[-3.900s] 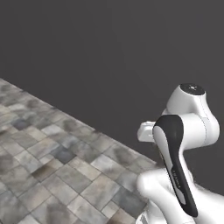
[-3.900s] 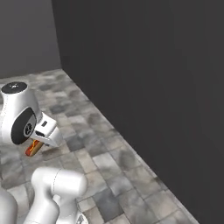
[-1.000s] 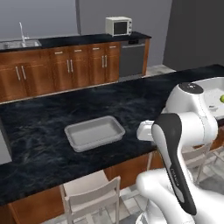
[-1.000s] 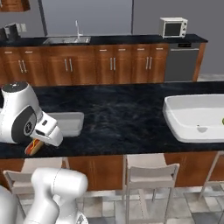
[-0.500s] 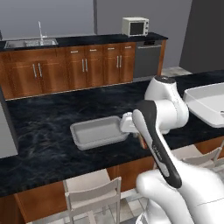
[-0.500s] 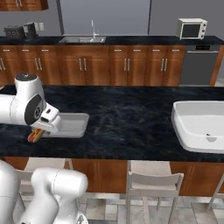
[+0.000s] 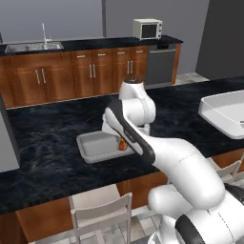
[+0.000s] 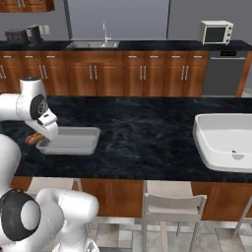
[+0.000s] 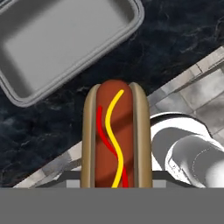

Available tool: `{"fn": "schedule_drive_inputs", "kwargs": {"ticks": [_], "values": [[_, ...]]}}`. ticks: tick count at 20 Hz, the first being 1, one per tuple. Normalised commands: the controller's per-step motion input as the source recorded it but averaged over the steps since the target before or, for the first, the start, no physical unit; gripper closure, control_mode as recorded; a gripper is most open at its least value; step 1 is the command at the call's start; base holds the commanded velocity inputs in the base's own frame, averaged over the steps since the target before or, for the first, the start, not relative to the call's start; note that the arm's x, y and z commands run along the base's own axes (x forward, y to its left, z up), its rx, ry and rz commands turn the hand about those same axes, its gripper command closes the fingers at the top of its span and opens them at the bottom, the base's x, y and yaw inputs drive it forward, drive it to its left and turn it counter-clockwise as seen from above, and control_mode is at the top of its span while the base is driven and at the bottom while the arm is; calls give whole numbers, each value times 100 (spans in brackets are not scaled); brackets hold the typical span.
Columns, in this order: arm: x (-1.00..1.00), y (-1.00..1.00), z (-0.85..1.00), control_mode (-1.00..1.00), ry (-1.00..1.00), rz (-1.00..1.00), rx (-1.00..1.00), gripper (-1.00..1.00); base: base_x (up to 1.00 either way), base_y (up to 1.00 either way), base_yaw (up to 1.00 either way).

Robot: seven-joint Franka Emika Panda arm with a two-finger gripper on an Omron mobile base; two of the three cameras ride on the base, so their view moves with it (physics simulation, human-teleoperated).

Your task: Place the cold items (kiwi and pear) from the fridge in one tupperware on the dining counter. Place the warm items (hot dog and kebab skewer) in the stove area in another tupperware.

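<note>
At the bottom centre of the hand view I had the hot dog (image 9: 116,138) clamped in the gripper (image 9: 116,183), jaws partly closed on its bun. It hung over the dark dining counter (image 9: 175,39) near its edge, just short of the grey tupperware (image 9: 65,41) in the upper left. In the right base view a second, white tupperware (image 8: 224,142) sat at the right, and a microwave (image 8: 215,32) stood on the far counter.
</note>
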Motion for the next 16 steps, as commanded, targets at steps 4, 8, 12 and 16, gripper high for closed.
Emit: {"fn": "schedule_drive_inputs", "kwargs": {"ticks": [4,8,12,16], "values": [[57,22,-58,-100,16,-41,5,100,0,0,0],[29,-14,-61,-100,2,-28,16,100,0,0,0],[51,-16,-39,-100,7,-22,11,100,0,0,0],[62,0,-38,-100,2,-18,0,100,0,0,0]]}}
